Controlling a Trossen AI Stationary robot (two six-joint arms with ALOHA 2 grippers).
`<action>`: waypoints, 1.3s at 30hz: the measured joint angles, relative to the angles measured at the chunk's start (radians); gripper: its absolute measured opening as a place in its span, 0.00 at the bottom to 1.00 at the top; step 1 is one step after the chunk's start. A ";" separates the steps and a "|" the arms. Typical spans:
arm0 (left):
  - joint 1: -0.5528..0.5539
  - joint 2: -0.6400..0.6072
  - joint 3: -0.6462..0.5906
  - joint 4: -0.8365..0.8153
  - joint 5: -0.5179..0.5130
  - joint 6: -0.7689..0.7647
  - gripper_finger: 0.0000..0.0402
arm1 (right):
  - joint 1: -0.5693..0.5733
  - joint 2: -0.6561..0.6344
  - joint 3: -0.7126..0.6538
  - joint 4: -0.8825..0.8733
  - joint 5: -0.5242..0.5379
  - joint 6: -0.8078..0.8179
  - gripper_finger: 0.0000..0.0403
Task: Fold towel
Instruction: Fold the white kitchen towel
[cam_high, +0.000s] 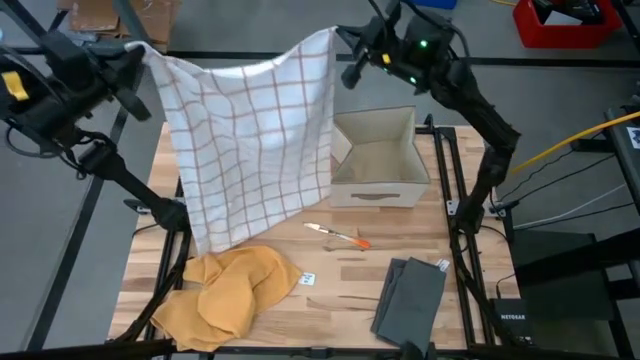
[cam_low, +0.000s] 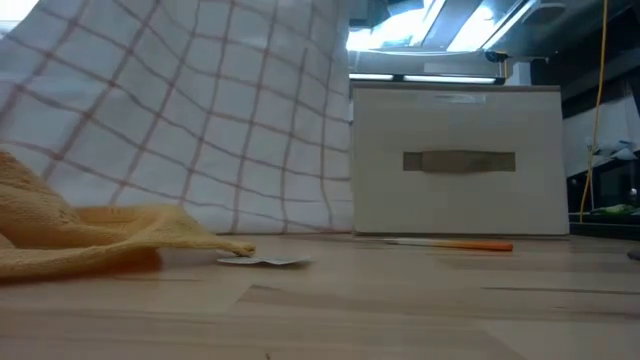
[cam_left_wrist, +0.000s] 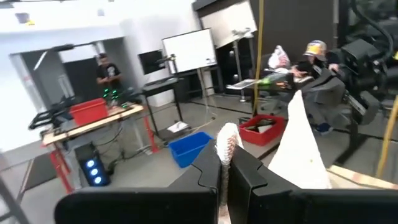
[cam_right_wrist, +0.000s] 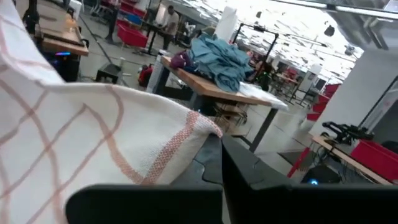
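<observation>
Pinching one top corner each, the left gripper (cam_high: 140, 52) and right gripper (cam_high: 343, 45) are clamped on the checked towel (cam_high: 250, 140), which hangs spread between them above the table's (cam_high: 340, 290) far half, hem brushing the wood beside the cardboard box (cam_high: 378, 160). Judged best: keep the top edge taut and level, lowering clear of the orange cloth (cam_high: 225, 290).

We see an open box (cam_high: 378, 160) on the table (cam_high: 330, 290), a pen (cam_high: 338, 235) just in front of it, a yellow cloth (cam_high: 228, 290) crumpled at the near left, and a grey cloth (cam_high: 411, 297) folded at the near right.
</observation>
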 joint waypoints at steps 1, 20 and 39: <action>0.012 -0.007 0.000 0.000 -0.001 -0.001 0.00 | -0.014 0.012 0.000 0.020 -0.022 0.002 0.00; 0.067 -0.040 0.000 -0.001 0.328 -0.294 0.00 | -0.025 -0.069 0.000 0.123 -0.153 0.026 0.00; 0.066 0.125 -0.001 -0.654 0.376 -0.875 0.00 | 0.042 -0.154 -0.118 -0.591 -0.153 0.185 0.00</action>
